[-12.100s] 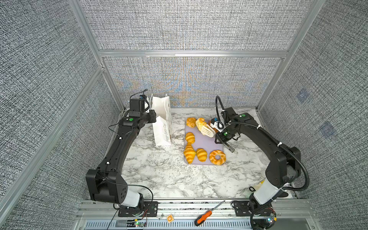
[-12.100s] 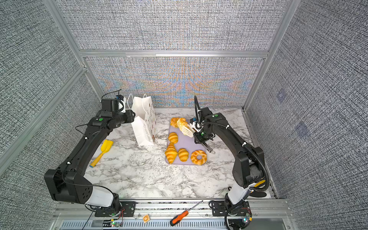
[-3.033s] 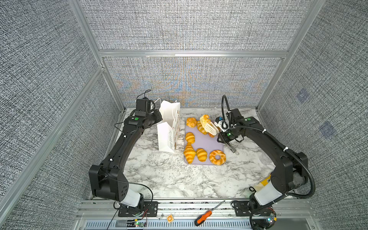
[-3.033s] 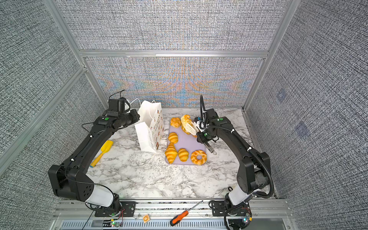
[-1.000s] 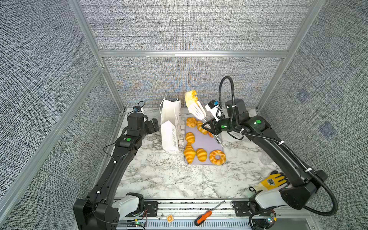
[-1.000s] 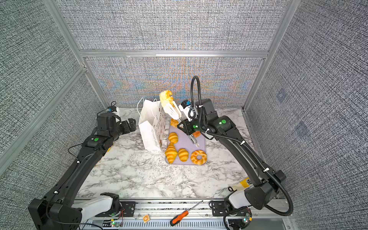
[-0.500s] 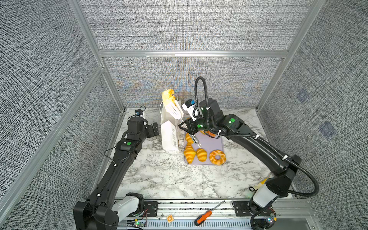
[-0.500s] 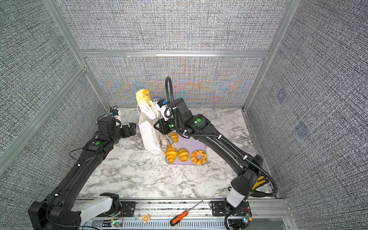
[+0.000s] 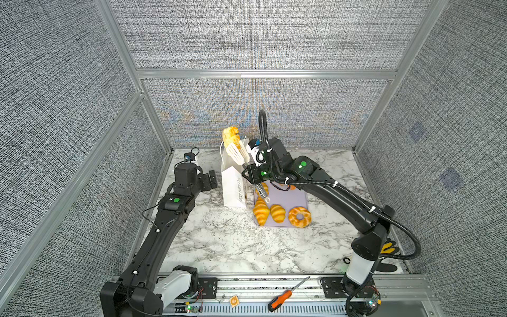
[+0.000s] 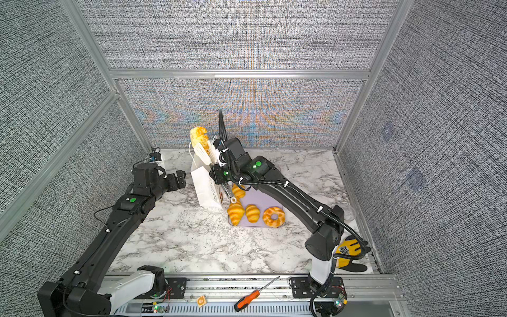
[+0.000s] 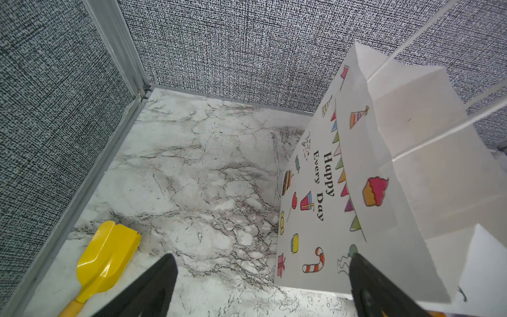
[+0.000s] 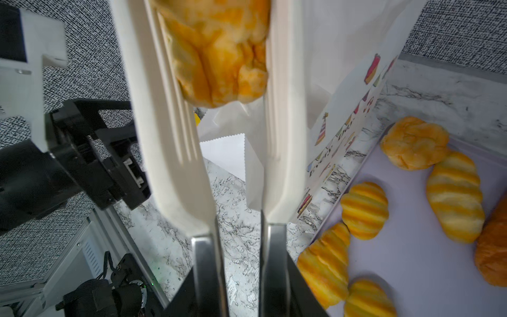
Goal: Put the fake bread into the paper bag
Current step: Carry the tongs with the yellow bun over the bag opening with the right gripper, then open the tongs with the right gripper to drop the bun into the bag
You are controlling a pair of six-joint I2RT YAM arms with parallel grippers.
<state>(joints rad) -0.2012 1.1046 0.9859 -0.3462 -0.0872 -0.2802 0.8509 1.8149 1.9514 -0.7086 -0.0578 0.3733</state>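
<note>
My right gripper (image 12: 241, 291) clamped on white plastic tongs (image 9: 235, 153) pinching glossy golden puff pastry (image 9: 230, 136) above tall white paper bag (image 9: 231, 189) mouth. I centre over opening, dip lower, ease squeeze gently. My left gripper (image 11: 260, 285) wide open, empty, beside bag.

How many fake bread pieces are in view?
8. One pastry in the white tongs above the paper bag. Seven on the lilac tray: bun, long roll, small roll, dark croissant, two golden croissants, doughnut. The bag's inside is hidden, so more may be there.
</note>
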